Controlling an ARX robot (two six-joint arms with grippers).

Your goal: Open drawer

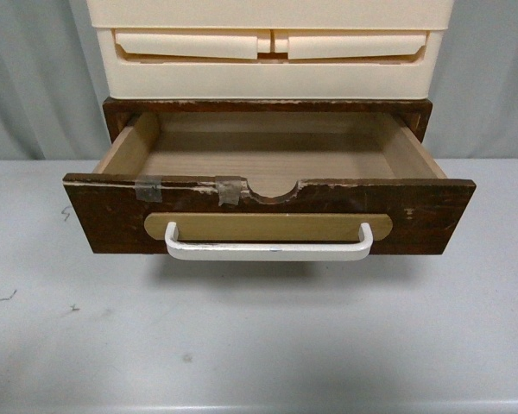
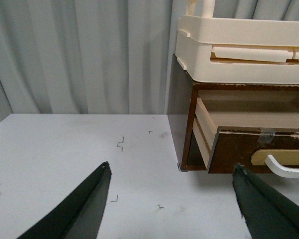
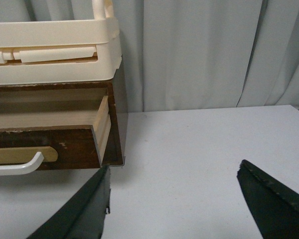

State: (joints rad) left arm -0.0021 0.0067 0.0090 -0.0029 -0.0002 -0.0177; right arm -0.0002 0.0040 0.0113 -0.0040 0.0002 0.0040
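The dark brown wooden drawer (image 1: 414, 220) stands pulled out of its cabinet, its pale wood inside showing and empty. Its front has a white bar handle (image 1: 268, 250) on a tan oval plate, a semicircular top notch and tape bits (image 1: 148, 188). The drawer also shows in the left wrist view (image 2: 239, 149) and the right wrist view (image 3: 65, 144). My left gripper (image 2: 172, 172) is open and empty, off the drawer's left corner over the table. My right gripper (image 3: 174, 172) is open and empty, off its right corner. Neither arm shows in the front view.
A cream plastic drawer unit (image 1: 268, 52) sits on top of the brown cabinet (image 1: 268, 105). The cabinet stands on a grey-white table (image 1: 259, 345) with small dark marks (image 2: 120, 144). Grey curtains (image 2: 79, 55) hang behind.
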